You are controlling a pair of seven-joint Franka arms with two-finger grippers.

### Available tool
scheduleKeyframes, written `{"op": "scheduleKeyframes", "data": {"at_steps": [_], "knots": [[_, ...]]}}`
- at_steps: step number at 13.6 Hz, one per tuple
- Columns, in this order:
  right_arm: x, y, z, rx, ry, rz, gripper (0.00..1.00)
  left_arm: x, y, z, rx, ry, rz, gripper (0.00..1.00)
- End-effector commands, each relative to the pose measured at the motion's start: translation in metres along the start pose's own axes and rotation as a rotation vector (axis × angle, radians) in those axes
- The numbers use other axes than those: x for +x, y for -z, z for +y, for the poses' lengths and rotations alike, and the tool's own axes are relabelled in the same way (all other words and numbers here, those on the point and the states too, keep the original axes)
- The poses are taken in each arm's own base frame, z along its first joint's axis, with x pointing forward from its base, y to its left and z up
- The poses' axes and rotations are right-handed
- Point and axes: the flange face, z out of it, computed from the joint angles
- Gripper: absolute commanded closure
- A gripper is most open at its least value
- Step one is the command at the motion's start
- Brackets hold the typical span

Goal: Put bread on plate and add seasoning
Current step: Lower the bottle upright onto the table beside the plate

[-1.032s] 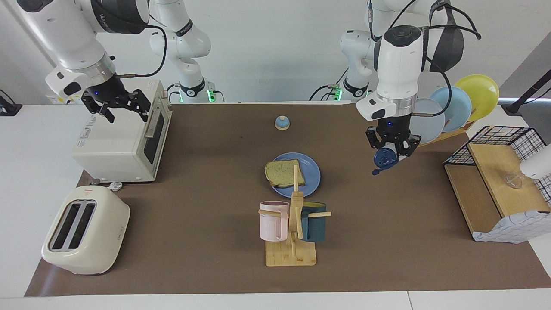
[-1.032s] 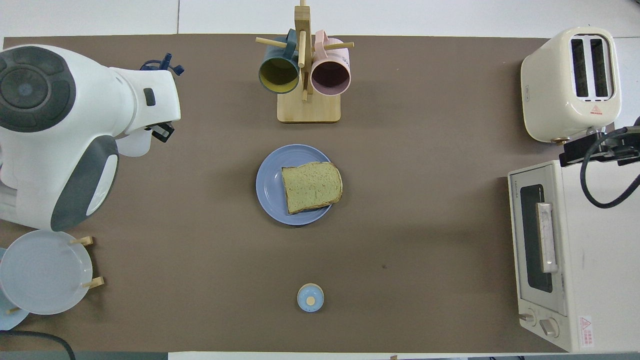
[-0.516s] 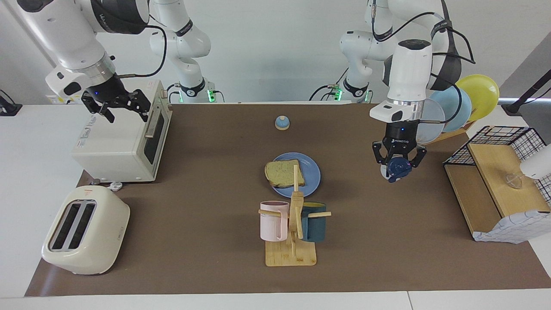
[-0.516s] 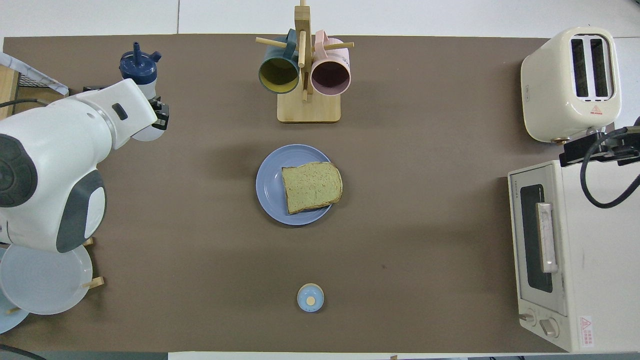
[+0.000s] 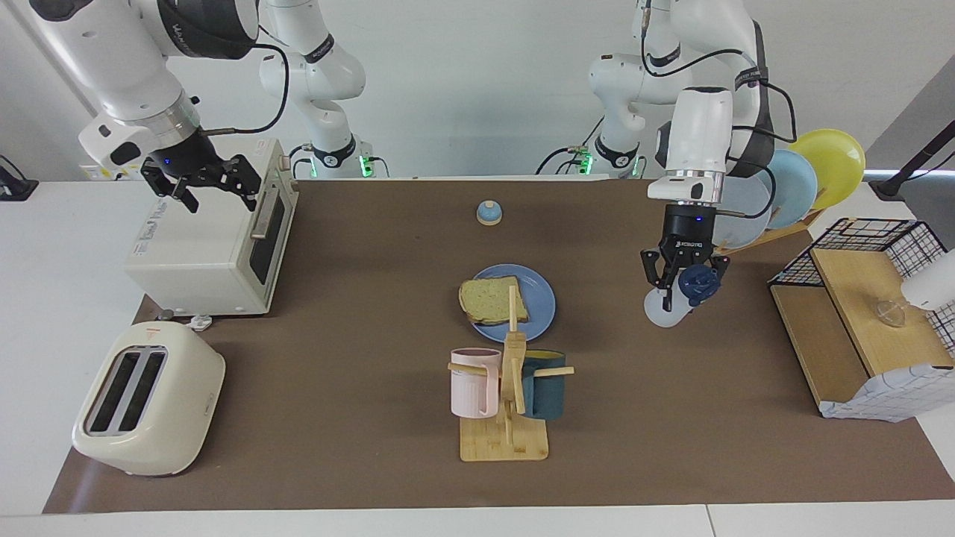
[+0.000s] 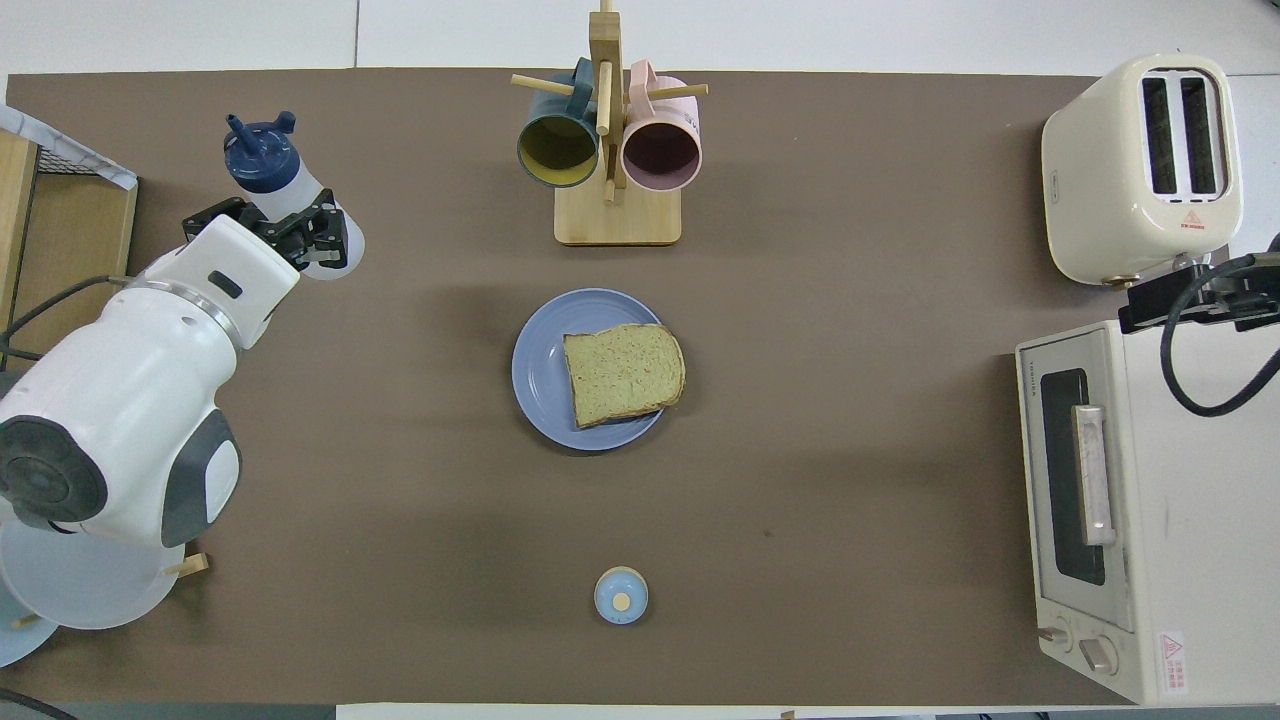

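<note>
Left gripper (image 5: 680, 292) clamps seasoning bottle (image 5: 675, 298) over mat at plate's (image 5: 539, 289) 3 o'clock, facing view; bread (image 5: 492, 298) on plate; right gripper (image 5: 213, 188) waits apart above oven (image 5: 201, 246).

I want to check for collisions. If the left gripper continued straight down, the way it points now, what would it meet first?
Likely only the bare brown mat. The left gripper, shut on the seasoning bottle, hangs between the plate and the wooden shelf; the bottle would land first.
</note>
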Motion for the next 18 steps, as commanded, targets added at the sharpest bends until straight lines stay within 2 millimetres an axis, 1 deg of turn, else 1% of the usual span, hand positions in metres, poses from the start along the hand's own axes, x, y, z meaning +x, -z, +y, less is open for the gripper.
{"op": "scheduleKeyframes", "data": {"at_steps": [1,4,6,11,13,18], "knots": [[-0.004,0.003,0.002,-0.01,-0.005,-0.003,0.0,-0.017,-0.01,-0.002,-0.024,0.058,0.06,1.0],[-0.004,0.003,0.001,-0.01,-0.004,-0.003,0.0,-0.034,-0.027,0.004,-0.063,0.126,0.127,1.0],[-0.004,0.003,0.002,-0.01,-0.005,-0.003,0.0,-0.048,-0.038,0.003,-0.082,0.141,0.171,1.0],[-0.004,0.003,0.001,-0.01,-0.004,-0.003,0.0,-0.052,-0.045,0.005,-0.082,0.131,0.155,1.0],[-0.004,0.003,0.001,-0.01,-0.004,-0.003,0.0,-0.067,-0.061,0.008,-0.082,0.12,0.116,1.0],[-0.004,0.003,0.001,-0.01,-0.004,-0.003,0.0,-0.084,-0.091,0.012,-0.081,0.1,0.068,1.0]]}}
